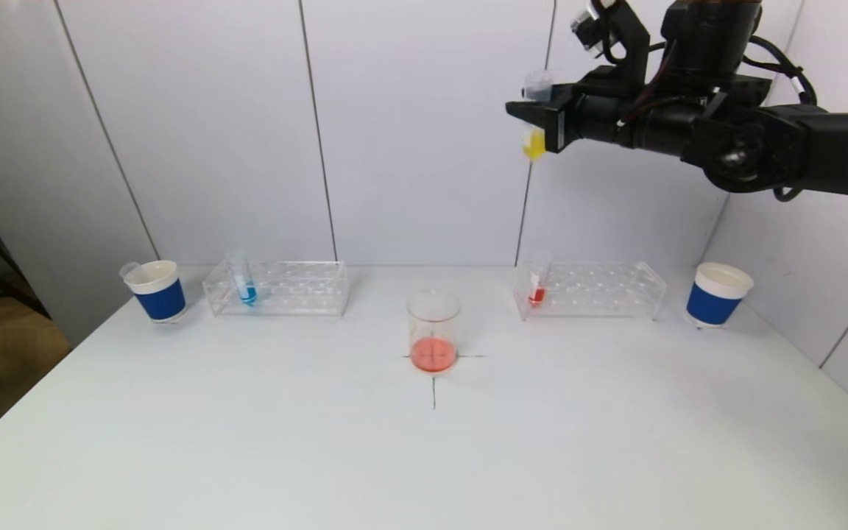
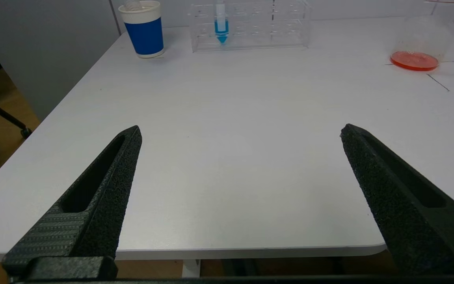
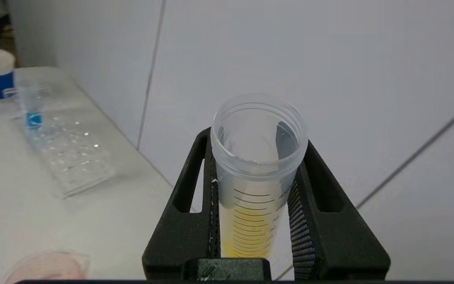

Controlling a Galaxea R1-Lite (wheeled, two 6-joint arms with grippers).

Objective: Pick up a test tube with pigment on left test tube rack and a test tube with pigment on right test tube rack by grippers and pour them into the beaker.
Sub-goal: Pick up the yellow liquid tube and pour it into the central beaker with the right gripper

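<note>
High above the right test tube rack, my right gripper is shut on an upright test tube with yellow pigment. In the right wrist view that tube sits between the two fingers, open mouth up. A tube with red pigment stands in the right rack. The left test tube rack holds a tube with blue pigment. The beaker stands at the table's centre cross with orange-red liquid in it. My left gripper hangs open over the table's near left edge, holding nothing, and is out of the head view.
A blue-and-white paper cup with an empty tube in it stands left of the left rack. A second cup stands right of the right rack. White wall panels close off the back and right of the table.
</note>
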